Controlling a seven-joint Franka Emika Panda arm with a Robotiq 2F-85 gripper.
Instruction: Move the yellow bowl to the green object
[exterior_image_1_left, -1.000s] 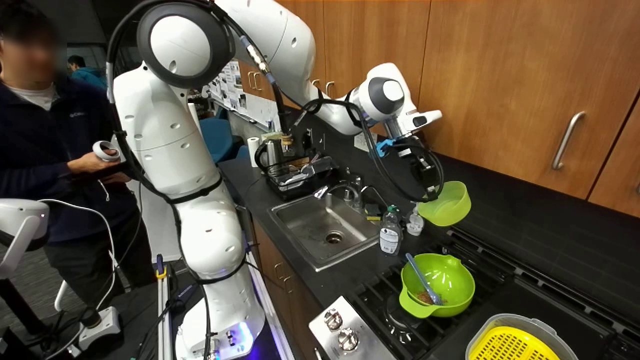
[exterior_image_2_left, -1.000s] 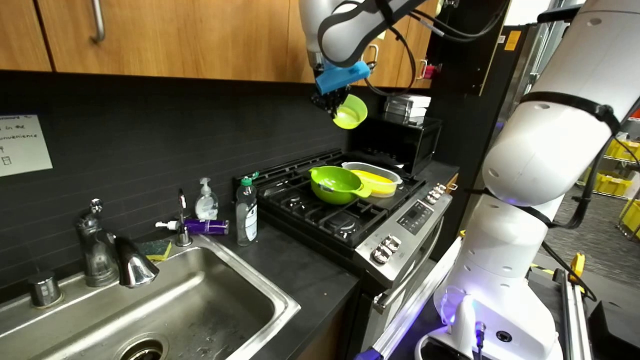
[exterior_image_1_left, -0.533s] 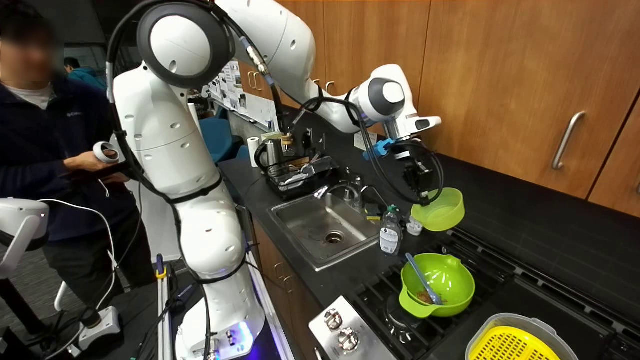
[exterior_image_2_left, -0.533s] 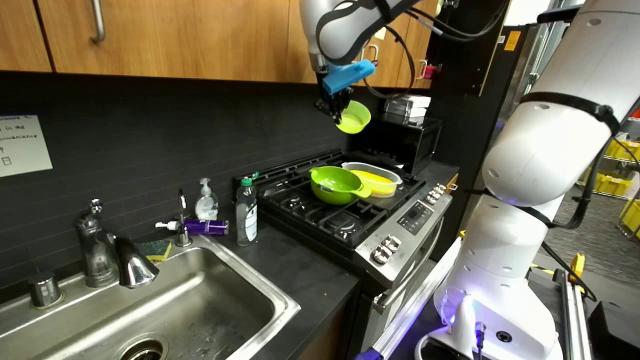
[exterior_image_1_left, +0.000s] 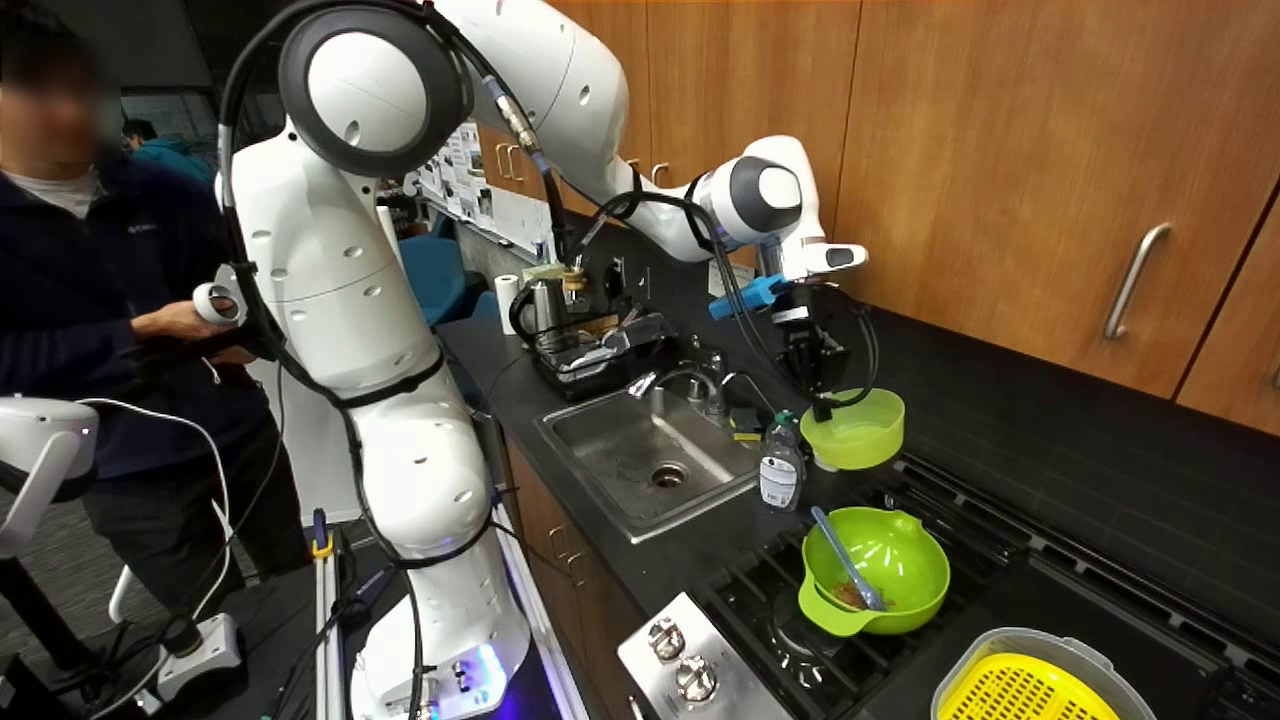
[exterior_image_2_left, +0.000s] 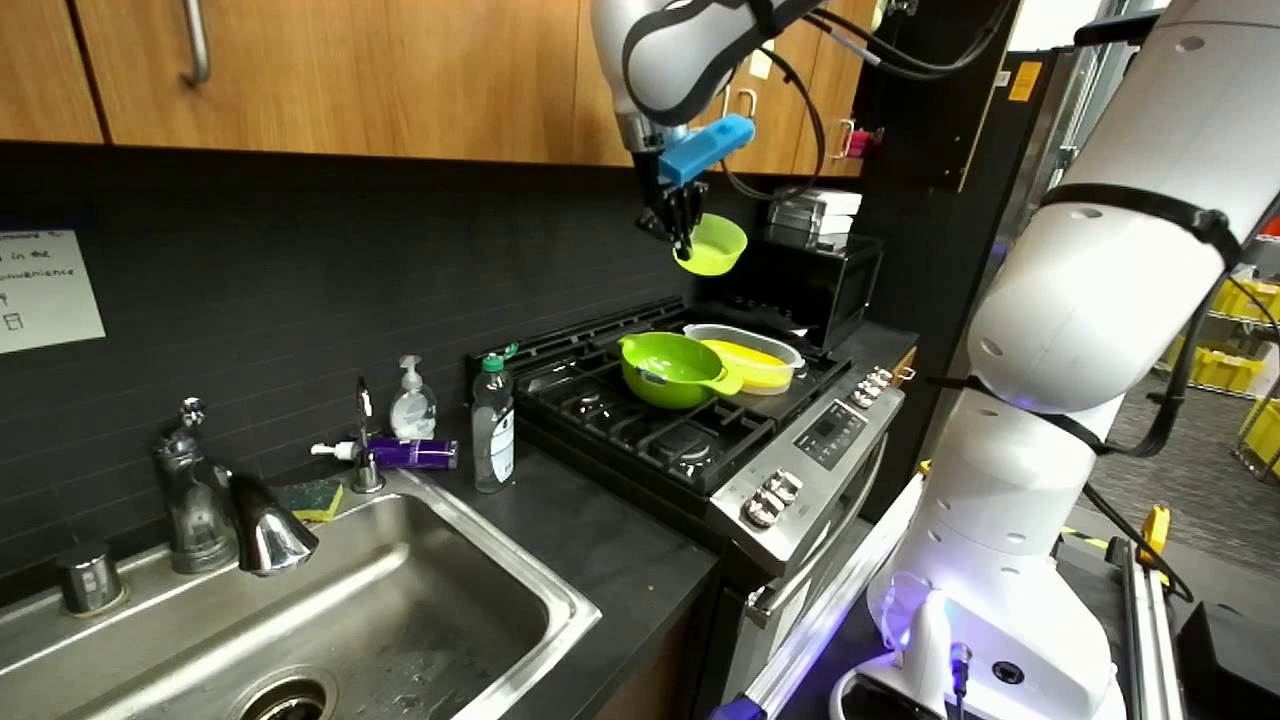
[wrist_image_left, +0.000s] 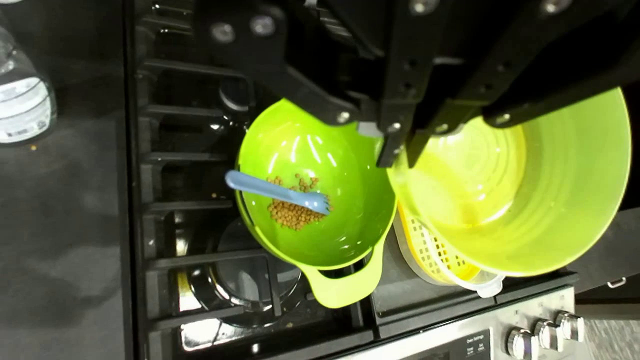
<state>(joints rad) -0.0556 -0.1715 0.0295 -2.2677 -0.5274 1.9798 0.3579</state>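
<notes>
The yellow bowl (exterior_image_1_left: 868, 440), pale yellow-green and translucent, hangs in the air above the stove in both exterior views (exterior_image_2_left: 722, 245). My gripper (exterior_image_1_left: 822, 408) is shut on its rim, and the fingers pinch the wall nearest the lime-green bowl in the wrist view (wrist_image_left: 397, 162). The inside of the yellow bowl (wrist_image_left: 555, 200) shows no contents. It is slightly tilted. The green object, a glossy lime-green bowl (exterior_image_1_left: 915, 570), stands on the stove grate below. In the wrist view the green object (wrist_image_left: 350, 235) lies left of the yellow bowl and holds a blue utensil (wrist_image_left: 270, 189) and brown pellets (wrist_image_left: 295, 216).
A clear container (exterior_image_1_left: 1090, 655) with a yellow perforated insert (exterior_image_1_left: 1030, 690) stands beside the green object. A dish soap bottle (exterior_image_1_left: 781, 470) and a pump bottle (exterior_image_2_left: 413, 400) stand between sink (exterior_image_2_left: 520, 560) and stove. Wooden cabinets (exterior_image_2_left: 400, 80) hang close behind the arm.
My gripper has lowered the yellow bowl, which now hangs more level than before. It has shifted left in an exterior view and slightly right in an exterior view. The green object has not moved.
</notes>
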